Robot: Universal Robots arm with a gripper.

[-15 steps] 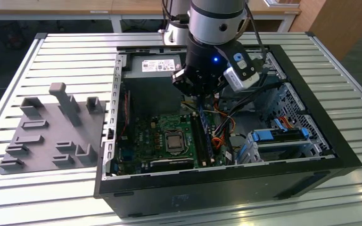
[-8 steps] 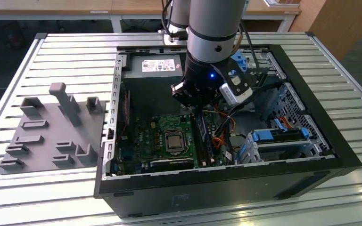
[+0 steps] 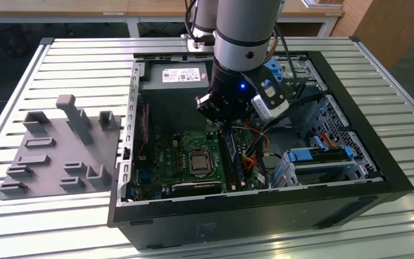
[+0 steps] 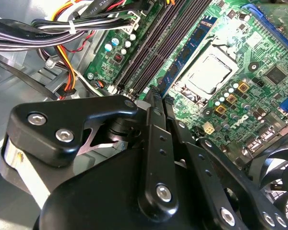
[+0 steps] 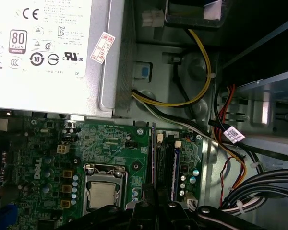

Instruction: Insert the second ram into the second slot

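Observation:
The second ram (image 5: 154, 158) is a thin blue-green strip standing on edge in the row of memory slots (image 5: 165, 158) beside the processor socket (image 5: 102, 194). My gripper (image 5: 153, 194) is shut on it, one black finger on each side. In the second wrist view the ram (image 4: 192, 45) shows its blue face and dark chips, running away from the gripper (image 4: 157, 96) alongside the dark slots (image 4: 149, 52). In the exterior view the gripper (image 3: 223, 125) reaches down into the open case over the ram (image 3: 230, 156). I cannot tell how deep the ram sits in its slot.
The open computer case (image 3: 379, 178) lies on a slatted metal table. The power supply (image 5: 48, 52) is beyond the slots. Cable bundles (image 4: 86, 24) run close beside the slots. Blue drive brackets (image 3: 321, 155) sit at the exterior view's right, a grey fixture plate (image 3: 56, 156) at its left.

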